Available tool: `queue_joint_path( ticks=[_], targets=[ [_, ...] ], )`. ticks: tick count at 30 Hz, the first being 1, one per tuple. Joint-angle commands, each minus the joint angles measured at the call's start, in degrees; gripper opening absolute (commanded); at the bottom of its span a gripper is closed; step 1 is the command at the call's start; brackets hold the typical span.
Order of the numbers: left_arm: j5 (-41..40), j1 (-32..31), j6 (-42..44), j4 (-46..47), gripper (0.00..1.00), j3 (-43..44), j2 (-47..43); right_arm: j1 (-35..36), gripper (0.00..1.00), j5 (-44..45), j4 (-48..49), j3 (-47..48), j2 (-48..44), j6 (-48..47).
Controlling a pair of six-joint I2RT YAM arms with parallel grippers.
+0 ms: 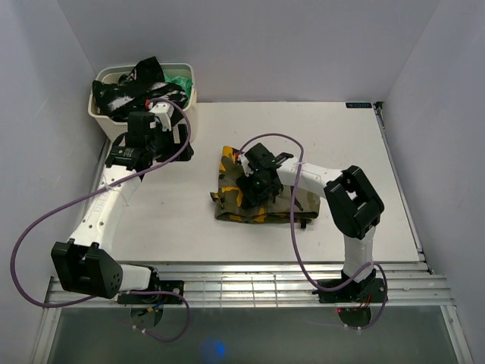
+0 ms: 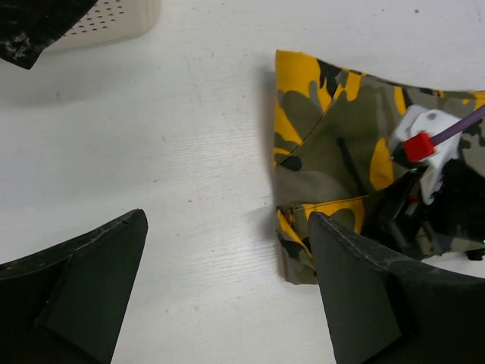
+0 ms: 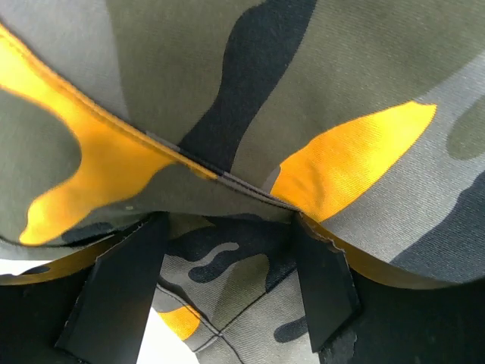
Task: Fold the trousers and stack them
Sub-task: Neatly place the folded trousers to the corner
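Observation:
The camouflage trousers (image 1: 261,193) lie folded in a compact pile at the middle of the table. My right gripper (image 1: 254,186) is down on the pile. In the right wrist view its fingers (image 3: 125,288) stand wide apart, with their tips tucked under a folded edge of the trousers (image 3: 326,91). More camouflage cloth lies between them. My left gripper (image 1: 179,152) hovers over bare table left of the pile, open and empty (image 2: 227,216). Its right finger (image 2: 356,288) is high above the table, left of the pile's far left corner. The trousers (image 2: 333,129) show in that view with the right gripper (image 2: 436,178) on them.
A white bin (image 1: 186,98) stands at the back left corner and holds a black-and-white mottled garment (image 1: 125,91) and a green cloth (image 1: 180,80). The bin's corner shows in the left wrist view (image 2: 114,19). Purple cables loop off both arms. Walls close in the table.

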Motion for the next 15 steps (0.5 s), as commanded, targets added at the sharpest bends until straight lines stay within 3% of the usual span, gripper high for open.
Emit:
queue_joint_path(
  ticks=[1, 5, 9, 12, 15],
  targets=[
    [-2.3, 0.7, 3.8, -1.6, 0.98, -1.0, -2.6, -7.8, 0.73, 1.5, -4.1, -7.2, 1.5, -8.9],
    [0.2, 1.2, 5.6, 0.1, 0.98, -2.5, -2.4, -18.7, 0.73, -4.0, -3.5, -10.6, -2.3, -26.9],
    [1.9, 1.5, 6.0, 1.1, 0.98, -3.0, -1.7, -24.7, 0.76, -4.7, -5.0, -8.3, -4.6, -41.7],
    [2.6, 1.6, 5.8, 1.6, 0.98, -3.2, -1.6, -27.3, 0.83, -5.0, -8.0, -2.2, -5.2, -43.0],
    [3.0, 1.6, 5.4, 1.9, 0.98, -3.1, -1.8, -27.9, 0.88, -4.4, -10.2, 3.0, -6.0, -37.3]
  ],
)
